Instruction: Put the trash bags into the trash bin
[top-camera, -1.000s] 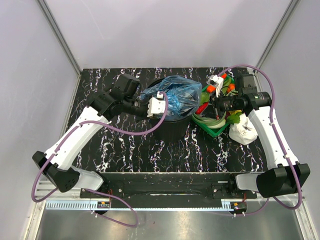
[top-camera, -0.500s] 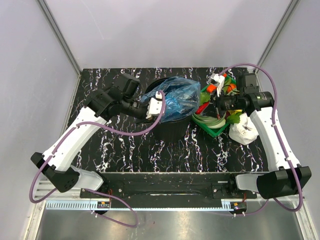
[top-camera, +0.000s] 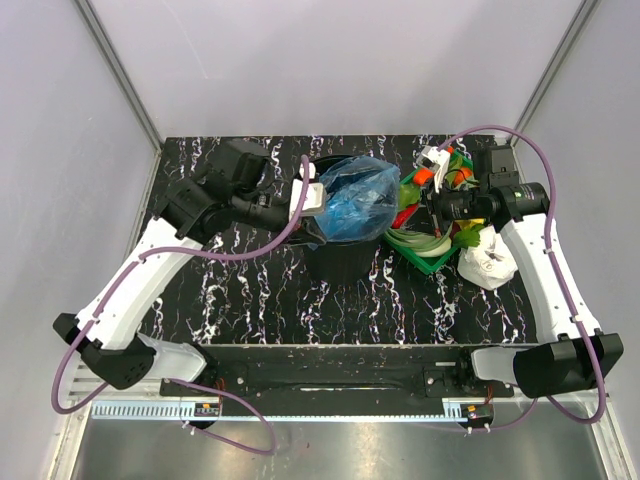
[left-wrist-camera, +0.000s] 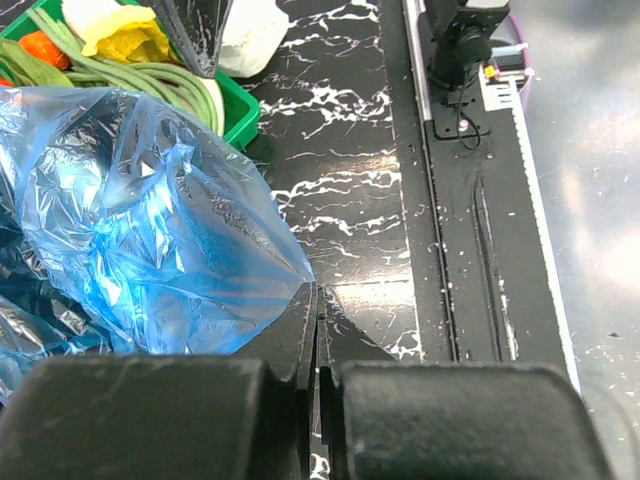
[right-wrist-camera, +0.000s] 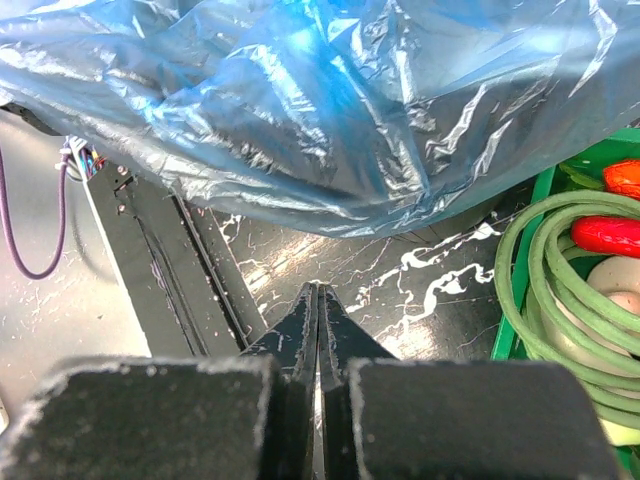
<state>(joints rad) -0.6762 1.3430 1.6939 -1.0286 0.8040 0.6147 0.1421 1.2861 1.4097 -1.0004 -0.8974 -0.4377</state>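
Two arms are reaching over the black, white-veined worktop (top-camera: 250, 290), and each is carrying one hand. One black trash bin (top-camera: 335, 262) is standing near the middle of the worktop. The blue trash bags (top-camera: 355, 195) are bulging out of its mouth as a single glossy, crumpled mass. Whether that mass is one bag or several cannot be told, though the left wrist view is showing a paler puffed part lying over a darker crinkled fold.

The left hand (left-wrist-camera: 316, 300) is sitting at the bin's left rim with its two fingers pressed flat together. A drawn-out corner of the film is tapering to a point exactly at their tips, so it is looking pinched there. The right hand (right-wrist-camera: 318, 295) is hanging over one green tray (left-wrist-camera: 238, 108). Its fingers are likewise pressed together and gripping nothing, with the blue film spreading beyond the tips and apart from them.

The tray is sitting just right of the bin. It is holding one coil of long green beans (right-wrist-camera: 560, 290) and two red vegetable pieces (right-wrist-camera: 612, 235), among other produce. One white plastic lump (top-camera: 488, 262) is lying just beside the tray's near right end. Two purple cables (top-camera: 240, 255) are looping along the arms, one on each. One small sticker (top-camera: 205, 407) on the near rail is showing too small to read.
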